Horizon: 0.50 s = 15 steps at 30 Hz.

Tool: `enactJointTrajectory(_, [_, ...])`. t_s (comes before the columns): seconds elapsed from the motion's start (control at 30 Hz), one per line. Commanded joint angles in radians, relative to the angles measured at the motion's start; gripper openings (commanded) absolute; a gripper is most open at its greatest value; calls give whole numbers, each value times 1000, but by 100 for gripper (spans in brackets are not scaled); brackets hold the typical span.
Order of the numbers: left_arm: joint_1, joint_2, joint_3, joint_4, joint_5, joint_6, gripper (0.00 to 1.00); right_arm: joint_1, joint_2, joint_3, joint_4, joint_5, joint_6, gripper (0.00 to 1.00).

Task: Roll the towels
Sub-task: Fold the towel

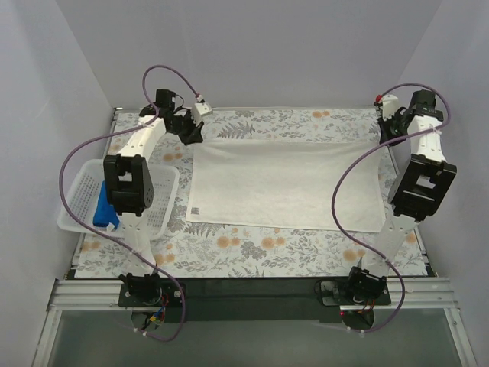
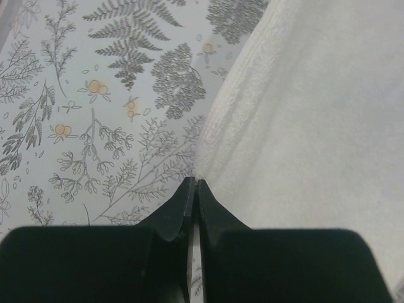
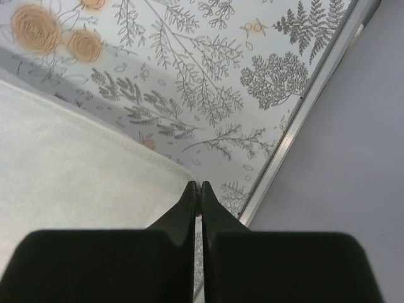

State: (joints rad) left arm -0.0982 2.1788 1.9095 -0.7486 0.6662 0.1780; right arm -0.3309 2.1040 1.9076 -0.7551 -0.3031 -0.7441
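White towel (image 1: 283, 183) flat, table (image 1: 252, 245) centre. Blue towel (image 1: 103, 208) in basket (image 1: 164, 218), 9 o'clock. Left pincer (image 2: 194, 183) pinched shut on white towel's 10 o'clock corner, right pincer (image 3: 197, 184) likewise at 2 o'clock. Step: starting roll. Next: fold far edge toward 6 o'clock, both sides level.

White towel (image 1: 283, 183): 1 long rectangle, spread flat and unrolled at mid-bench (image 1: 252, 248), long side running left to right. Blue towel (image 1: 103, 208): compact bundle inside the white basket (image 1: 72, 200) at left, partly hidden.
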Motion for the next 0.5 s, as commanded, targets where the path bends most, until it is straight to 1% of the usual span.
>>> enactJointTrajectory(0.0, [14, -190, -67, -139, 65, 216, 0, -59, -119, -71, -75, -60, -104, 1])
enactJointTrajectory(0.03, [14, -217, -120, -173, 68, 245, 0, -66, -139, -91, -85, -71, -121, 1])
enactJointTrajectory(0.07, [15, -243, -150, -191, 72, 317, 0, -75, -183, -119, -119, -80, -162, 1])
enactJointTrajectory(0.1, [14, -267, -179, -211, 70, 349, 0, -77, -206, -148, -133, -93, -187, 1])
enactJointTrajectory(0.13, [15, -315, -237, -244, 72, 385, 0, -79, -231, -221, -148, -96, -211, 1])
enactJointTrajectory(0.17, [14, -338, -263, -256, 66, 411, 0, -79, -281, -261, -162, -97, -257, 1])
enactJointTrajectory(0.2, [15, -361, -294, -273, 68, 487, 0, -79, -307, -300, -165, -97, -277, 1])
enactJointTrajectory(0.23, [14, -399, -318, -317, 69, 524, 0, -77, -332, -391, -167, -93, -300, 1])
enactJointTrajectory(0.27, [15, -419, -378, -331, 78, 547, 0, -79, -376, -431, -165, -85, -328, 1])
enactJointTrajectory(0.3, [14, -454, -406, -340, 76, 598, 0, -79, -397, -474, -165, -68, -359, 1])
enactJointTrajectory(0.37, [11, -484, -490, -353, 72, 620, 0, -80, -438, -577, -167, -51, -391, 1])
enactJointTrajectory(0.43, [8, -507, -535, -356, 55, 633, 0, -80, -459, -633, -167, -27, -422, 1])
enactJointTrajectory(0.47, [6, -511, -555, -357, 47, 638, 0, -82, -476, -691, -164, -22, -437, 1])
